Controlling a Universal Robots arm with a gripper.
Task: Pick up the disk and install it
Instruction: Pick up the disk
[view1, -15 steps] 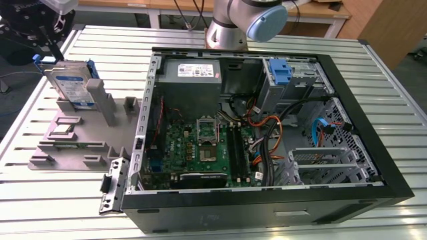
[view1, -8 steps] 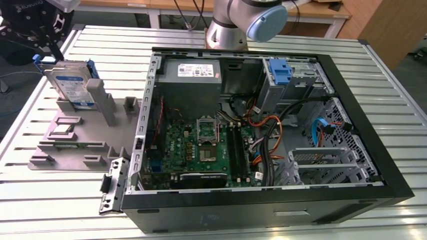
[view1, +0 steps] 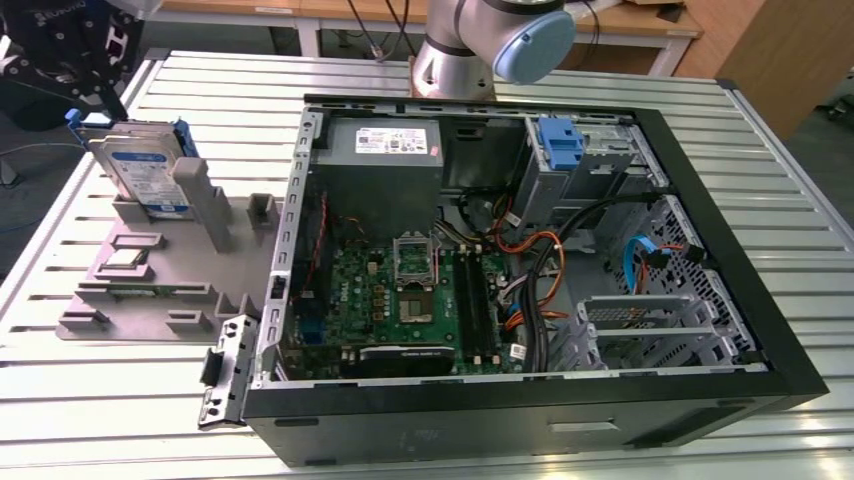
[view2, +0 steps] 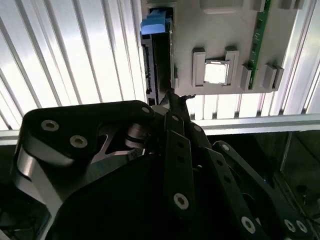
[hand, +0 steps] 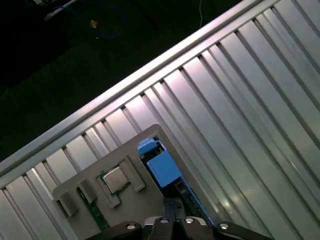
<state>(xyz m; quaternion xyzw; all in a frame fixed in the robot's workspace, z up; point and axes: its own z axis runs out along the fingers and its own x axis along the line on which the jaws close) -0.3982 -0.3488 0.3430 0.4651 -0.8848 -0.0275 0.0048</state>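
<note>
Presently the disk (view1: 140, 170) stands on edge, leaning a little, in a slot of a grey holder tray (view1: 147, 270). The tray lies on the ribbed metal counter (view1: 774, 180) at the exterior view's left. The disk's white-and-blue label faces outward, and parts of its blue bracket show at the top corners. The gripper (view1: 83, 85) hangs directly over the disk's upper edge, very close to it. Whether it touches the disk cannot be told, nor whether the gripper is open or closed.

In the second wrist view the gripper (view2: 175, 97) points at one end of the disk (view2: 159, 60). The disk appears there edge-on as a dark strip capped by a blue tab, alongside the holder tray (view2: 190, 25). In the first wrist view the blue of the disk (hand: 162, 167) lies just beyond the gripper (hand: 172, 207), at the edge of the holder tray (hand: 145, 137).

A square processor chip (view1: 124, 260) sits in a pocket of the tray, near the disk but apart from it, and it shows in both wrist views (view2: 217, 72) (hand: 115, 180). A green memory stick (view2: 260, 45) lies in another slot of the tray.

Well away, toward the exterior view's right, an open computer case (view1: 747, 370) lies on its side on the counter. Inside it are a green motherboard (view1: 400, 300), a grey power supply (view1: 387, 150) and a blue caddy (view1: 561, 140).
</note>
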